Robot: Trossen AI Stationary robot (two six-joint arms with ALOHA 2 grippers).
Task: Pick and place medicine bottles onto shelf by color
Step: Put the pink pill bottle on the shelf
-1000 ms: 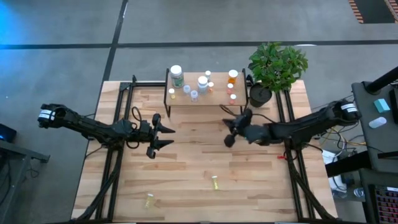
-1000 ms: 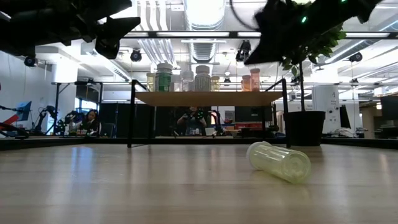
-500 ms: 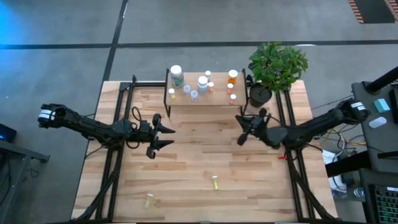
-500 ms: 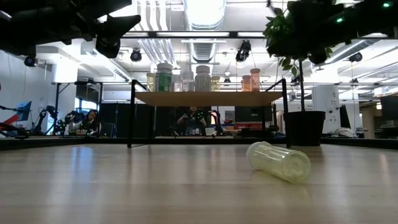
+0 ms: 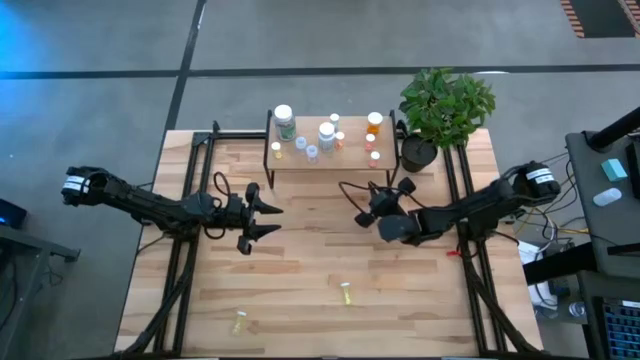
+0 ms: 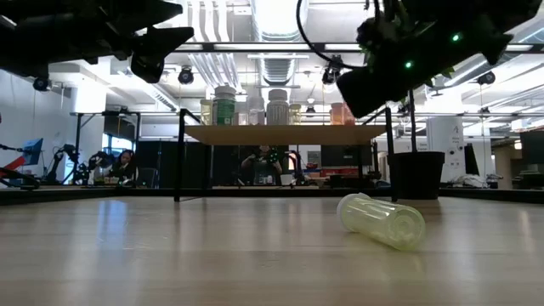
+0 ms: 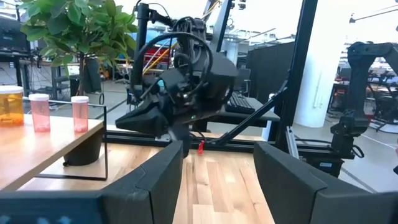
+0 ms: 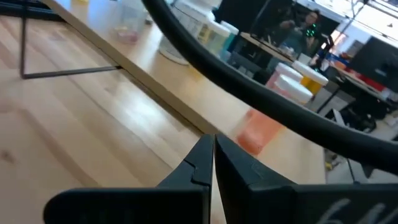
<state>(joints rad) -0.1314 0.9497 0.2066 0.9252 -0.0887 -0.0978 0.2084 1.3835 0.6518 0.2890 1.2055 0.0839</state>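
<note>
Bottles stand on shelf; two lie below.

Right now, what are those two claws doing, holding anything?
Left gripper: open, holding nothing.
Right gripper: shut, holding nothing.

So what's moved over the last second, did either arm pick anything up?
Only the right gripper moved: it drew back toward the table's right side, then swung in again below the shelf, jaws shut and empty. Nothing was picked up. The left gripper stayed put, jaws open. Both yellow bottles lie where they were on the table, and the bottles on the shelf are unchanged.
</note>
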